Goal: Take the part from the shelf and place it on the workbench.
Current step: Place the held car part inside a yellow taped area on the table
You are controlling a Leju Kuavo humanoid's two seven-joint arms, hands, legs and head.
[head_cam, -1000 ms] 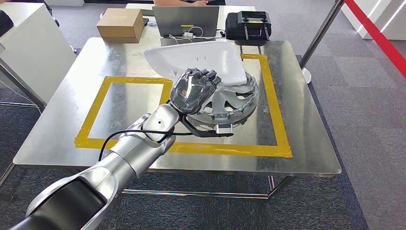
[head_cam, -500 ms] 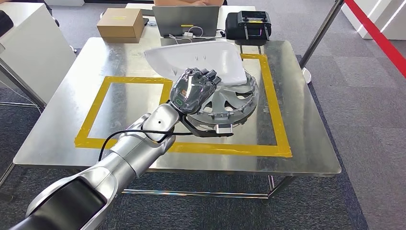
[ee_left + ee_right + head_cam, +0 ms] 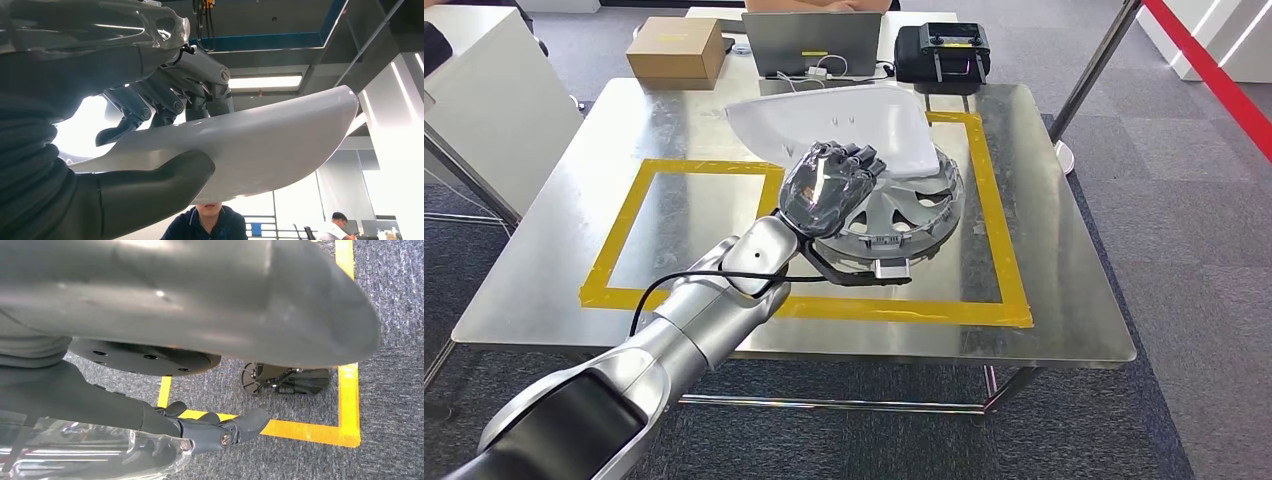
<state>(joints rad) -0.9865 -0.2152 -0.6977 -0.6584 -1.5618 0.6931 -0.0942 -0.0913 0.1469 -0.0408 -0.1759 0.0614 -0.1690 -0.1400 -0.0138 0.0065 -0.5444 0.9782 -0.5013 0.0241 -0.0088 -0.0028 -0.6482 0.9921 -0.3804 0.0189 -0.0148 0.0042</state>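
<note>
A white curved shell part point(image 3: 844, 120) is held by my left hand point(image 3: 824, 190) just above the steel workbench point(image 3: 1074, 300), over the far edge of a silver wheel cover point(image 3: 904, 210) lying inside the right yellow tape square. In the left wrist view the thumb point(image 3: 160, 185) presses under the part point(image 3: 260, 145) and the darker fingers point(image 3: 165, 95) lie over its top. My right hand point(image 3: 200, 432) hangs over grey carpet with its fingers loosely extended and nothing in them.
A second yellow tape square point(image 3: 624, 230) marks the bench's left half. Behind the bench stand a cardboard box point(image 3: 676, 48), a laptop point(image 3: 824, 42) and a black case point(image 3: 942, 50). A white cabinet point(image 3: 484, 90) stands at the left, a slanted post point(image 3: 1094, 70) at the right. A person point(image 3: 207, 222) sits beyond.
</note>
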